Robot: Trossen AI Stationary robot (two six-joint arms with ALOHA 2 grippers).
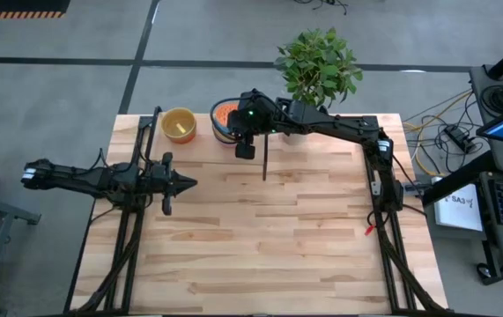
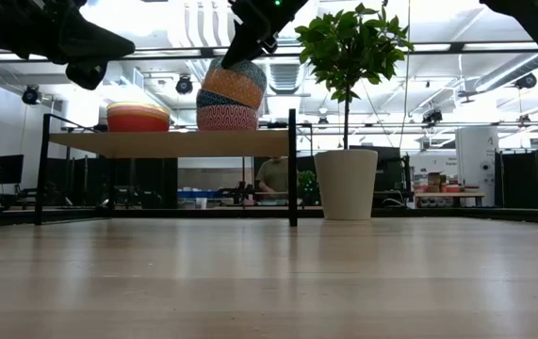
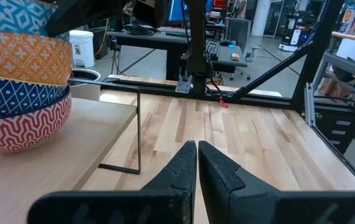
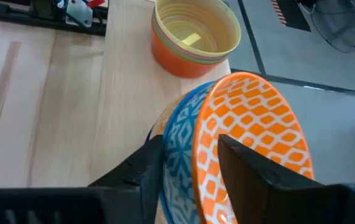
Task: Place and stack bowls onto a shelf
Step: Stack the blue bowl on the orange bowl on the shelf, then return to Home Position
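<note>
The shelf (image 2: 170, 143) carries two stacks. A plain stack with a yellow bowl on top (image 1: 179, 125) stands toward the table's left. The patterned stack (image 2: 223, 111) has a red-patterned bowl at the bottom and a blue-patterned bowl (image 3: 15, 93) above it. My right gripper (image 1: 244, 132) hangs over this stack, opening at the top patterned bowl (image 4: 252, 118), which is tilted. My left gripper (image 1: 189, 183) hovers shut over the table's left half, touching nothing; its fingers point across the table. My right gripper (image 4: 193, 143) opens around the top bowl's rim (image 4: 197, 134) from above, pointing down. One finger (image 4: 149, 165) lies on the light-blue patterned side (image 4: 178, 149), the other finger (image 4: 245, 168) on the orange-patterned side. The bowl sits tilted, its low part on the stack (image 2: 214, 99).
A plant in a white pot (image 2: 347, 184) stands at the table's far edge, right of the shelf's black post (image 2: 293, 169). The wide wooden tabletop (image 1: 277, 238) stretches toward the near edge. Black frame rails run along both table sides.
</note>
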